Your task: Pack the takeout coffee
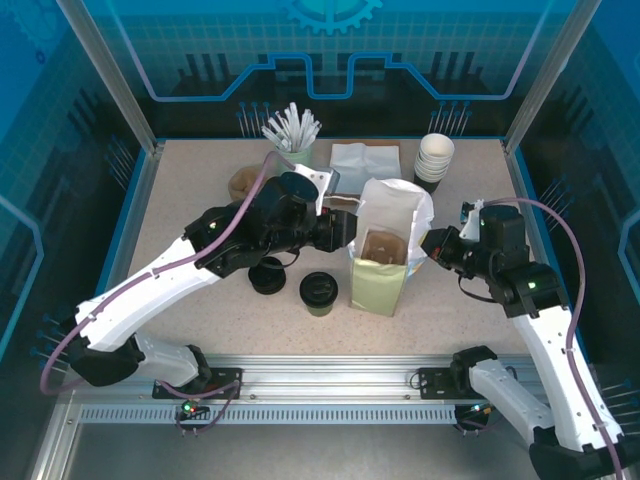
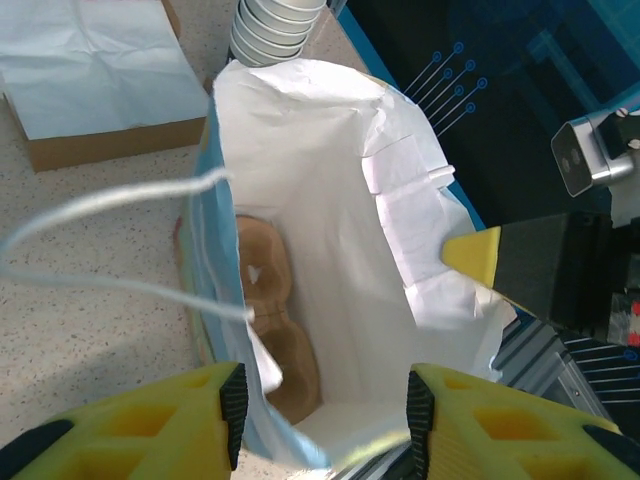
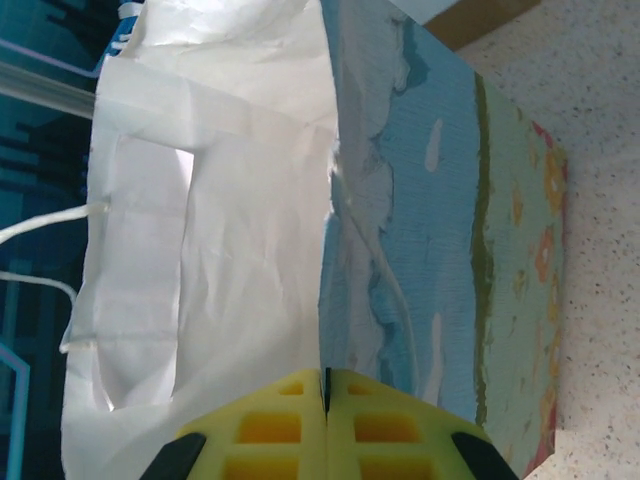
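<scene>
The takeout coffee (image 1: 319,292), a small greenish cup with a black lid, stands on the table just left of the paper bag (image 1: 380,280). The bag is upright with its mouth open, and a brown cup carrier (image 2: 270,300) lies at its bottom. My left gripper (image 1: 345,232) hovers at the bag's left rim. In the left wrist view it (image 2: 322,400) is open above the bag's mouth with nothing held. My right gripper (image 3: 325,385) is shut on the bag's right rim (image 3: 325,250), at the right of the bag (image 1: 432,245).
A low black round piece (image 1: 267,275) lies left of the coffee. Along the back are a cup of white sticks (image 1: 292,130), napkins on a brown box (image 1: 365,158) and a stack of white-rimmed cups (image 1: 434,160). A brown round thing (image 1: 244,182) sits behind my left arm.
</scene>
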Available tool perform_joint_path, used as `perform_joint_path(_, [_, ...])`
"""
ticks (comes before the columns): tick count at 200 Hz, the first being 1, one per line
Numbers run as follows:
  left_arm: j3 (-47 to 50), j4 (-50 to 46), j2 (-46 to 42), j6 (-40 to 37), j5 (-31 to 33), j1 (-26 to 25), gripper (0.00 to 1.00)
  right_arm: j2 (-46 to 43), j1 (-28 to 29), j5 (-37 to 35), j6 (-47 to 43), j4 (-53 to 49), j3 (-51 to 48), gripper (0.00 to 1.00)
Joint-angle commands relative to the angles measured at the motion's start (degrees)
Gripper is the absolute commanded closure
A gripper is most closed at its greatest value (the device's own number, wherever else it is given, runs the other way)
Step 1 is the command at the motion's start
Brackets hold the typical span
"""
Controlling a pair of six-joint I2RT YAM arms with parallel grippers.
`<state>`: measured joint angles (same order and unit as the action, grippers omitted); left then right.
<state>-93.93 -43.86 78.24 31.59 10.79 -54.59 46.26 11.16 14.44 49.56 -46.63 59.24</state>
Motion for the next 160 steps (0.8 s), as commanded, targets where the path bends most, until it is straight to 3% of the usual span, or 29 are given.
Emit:
perform_joint_path(1, [1.4, -1.0, -1.5, 1.6, 1.3, 0.6, 0.52, 1.4, -3.5, 5.3, 1.1, -2.4, -0.4, 1.0])
perform_joint_path(10, [1.5, -1.2, -1.6, 1.7, 1.4, 0.8, 0.52, 2.5, -4.8, 6.4, 0.3, -3.6, -0.1, 1.0])
perform_joint_path(28, [1.4, -2.1, -1.5, 1.7, 1.7, 1.0, 0.51, 5.0, -6.7, 7.6, -2.9, -6.5, 2.2, 0.73])
perform_joint_path(51, [1.2, -3.0, -1.8, 1.2, 1.8, 1.1, 0.51, 7.5, -7.8, 6.3, -7.7, -10.3, 6.4, 0.52])
perform_joint_path(73, [1.9, -3.9, -2.6, 0.5, 2.3, 1.3, 0.48, 9.2, -8.7, 3.1, -12.4, -13.4, 10.6, 0.39])
perform_joint_path(120, [8.6, -3.5, -7.6, -2.7, 5.1, 1.4, 0.42, 10.5, -11.5, -1.2, -24.5, -14.4, 18.6, 0.35])
perform_joint_path(160, [17.4, -2.0, -11.7, -5.1, 7.9, 1.4, 0.33, 12.0, -14.3, 3.7, -29.9, -9.4, 22.5, 0.35])
